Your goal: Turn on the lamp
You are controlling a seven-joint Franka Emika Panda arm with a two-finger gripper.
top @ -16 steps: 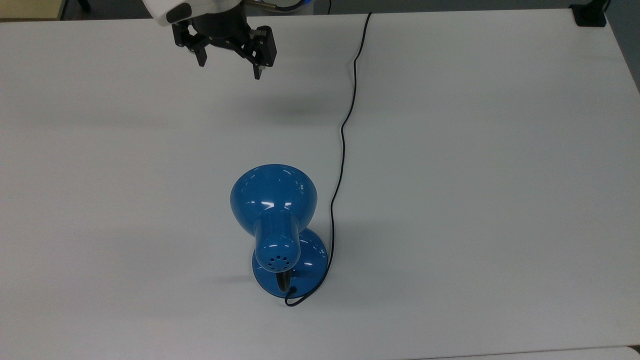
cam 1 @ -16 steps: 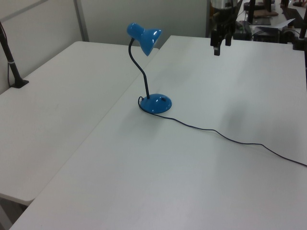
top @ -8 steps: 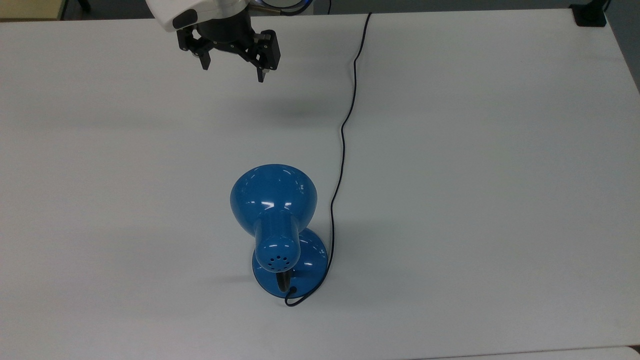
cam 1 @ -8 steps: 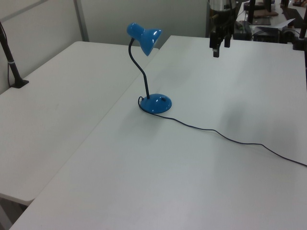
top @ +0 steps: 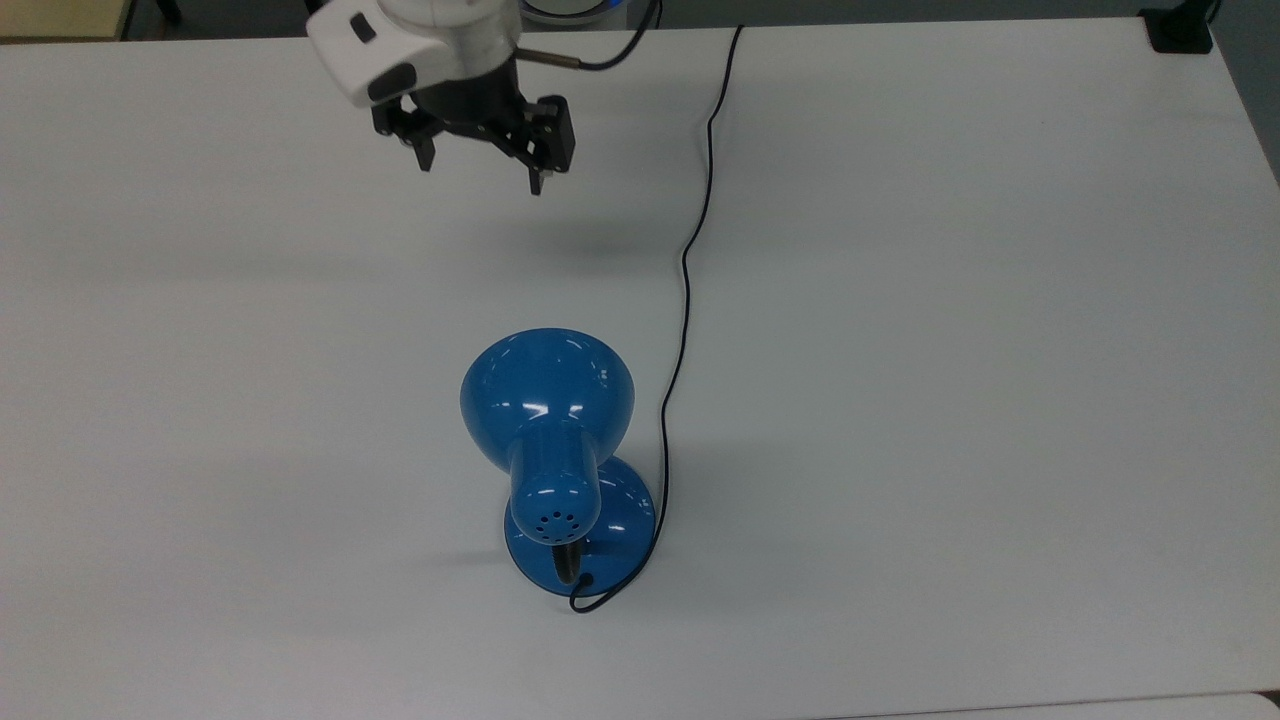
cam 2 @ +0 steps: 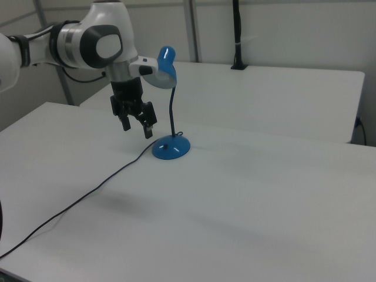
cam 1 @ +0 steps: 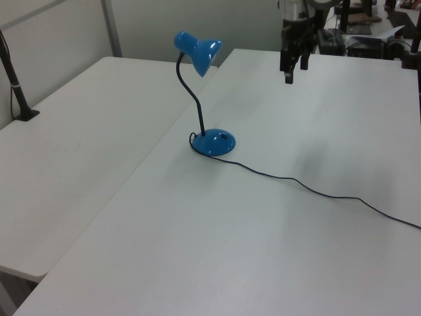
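The white table (top: 950,300) is spanned by the arm, whose gripper (top: 482,172) is held above it, pointing down, jaws spread wide and nothing grasped. The blue lamp (top: 548,420) is seen standing well apart, nearer the top view's bottom, its black cord (top: 686,280) trailing past the gripper

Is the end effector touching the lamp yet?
Apart. In the top view, the end effector hangs over bare table well clear of the lamp; the left view also shows a gap.
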